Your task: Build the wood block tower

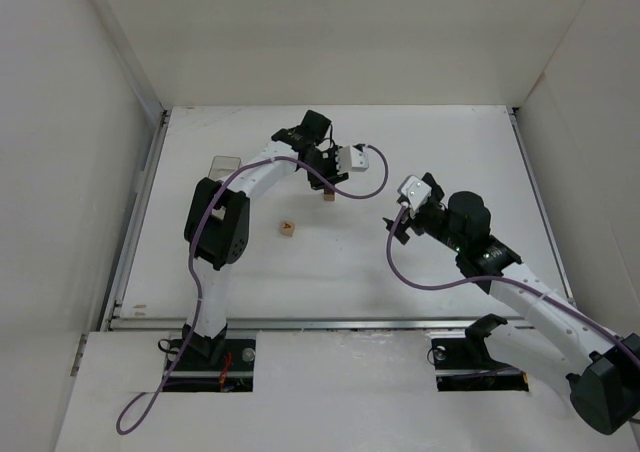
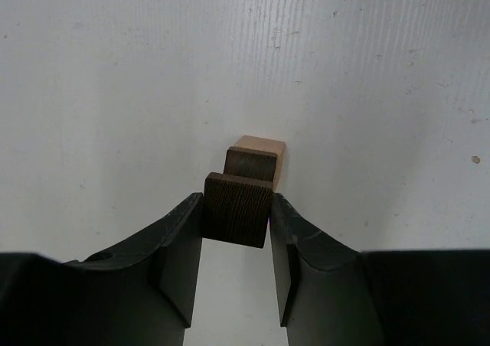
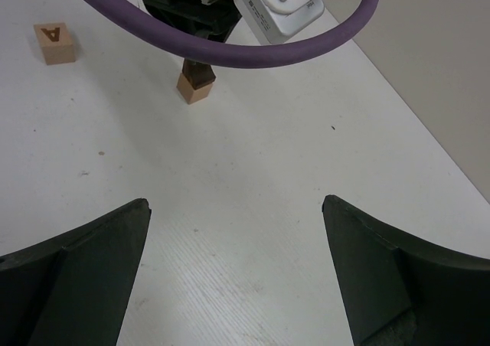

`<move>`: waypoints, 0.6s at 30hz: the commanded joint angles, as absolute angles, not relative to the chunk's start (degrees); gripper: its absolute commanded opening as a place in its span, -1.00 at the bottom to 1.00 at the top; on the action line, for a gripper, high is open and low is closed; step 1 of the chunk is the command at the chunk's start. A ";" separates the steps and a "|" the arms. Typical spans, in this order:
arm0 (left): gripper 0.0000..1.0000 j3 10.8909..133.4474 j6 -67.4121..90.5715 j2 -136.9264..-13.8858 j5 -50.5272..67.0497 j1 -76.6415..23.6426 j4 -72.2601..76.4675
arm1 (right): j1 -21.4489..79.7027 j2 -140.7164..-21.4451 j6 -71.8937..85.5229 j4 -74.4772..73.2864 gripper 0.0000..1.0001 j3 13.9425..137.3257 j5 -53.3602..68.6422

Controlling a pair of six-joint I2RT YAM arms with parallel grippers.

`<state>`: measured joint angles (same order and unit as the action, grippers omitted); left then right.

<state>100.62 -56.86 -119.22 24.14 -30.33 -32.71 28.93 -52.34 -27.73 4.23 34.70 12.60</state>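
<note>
**Left arm places a third cube on the tower**

The step in hand looks like stacking: one cube is gripped right above a two-cube column.

At the far left of the overhead view, a clear plastic box [image 1: 222,164] sits on the white surface [image 1: 450,152], apart from the work. The left arm rises from its base, folds at the elbow and reaches inward to mid-surface, wrist turned downward. Nearer the bases than its wrist, a loose lettered cube [image 3: 53,42], tan and showing an "A", lies near the column but apart from it.

The left end effector [image 2: 237,203] is clamped on a dark brown cube [image 2: 238,217], with a finger pressed to each side face. Directly under it stands the tower [image 3: 194,84], a second dark cube [image 2: 251,164] on a tan cube [image 2: 269,153] that rests on the surface. The held cube sits slightly out of line with the one below. Whether the two already touch cannot be told.

The next move likely calls for squaring the held cube over the column and seating it. The fingers should then part gently and lift straight up, since a sideways brush could topple so narrow a stack. The lettered cube appears to be the next candidate.

To the right, the right arm is bent low and its wrist faces the tower from well apart. The right end effector [image 3: 235,202] has its fingers spread wide with nothing between them.
</note>
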 commanded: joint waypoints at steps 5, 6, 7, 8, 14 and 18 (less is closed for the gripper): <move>-1.00 100.11 -57.04 -119.27 26.01 -30.59 -32.96 | 28.65 -51.24 -28.21 5.01 1.00 34.89 11.87; -1.00 100.11 -57.04 -119.27 26.02 -30.59 -32.96 | 28.65 -51.24 -28.21 5.01 1.00 34.89 11.87; -1.00 100.63 -56.52 -119.27 26.54 -30.59 -32.96 | 28.65 -51.24 -28.73 5.01 1.00 34.89 11.87; -1.00 100.63 -56.51 -119.27 27.06 -30.59 -32.96 | 28.65 -51.24 -28.74 5.01 1.00 34.89 11.87; -1.00 100.63 -56.51 -119.27 26.55 -30.59 -33.49 | 28.65 -51.24 -28.74 5.01 1.00 34.37 11.87; -1.00 100.63 -56.51 -119.27 26.54 -29.98 -34.01 | 28.65 -51.24 -28.74 5.01 1.00 34.37 11.34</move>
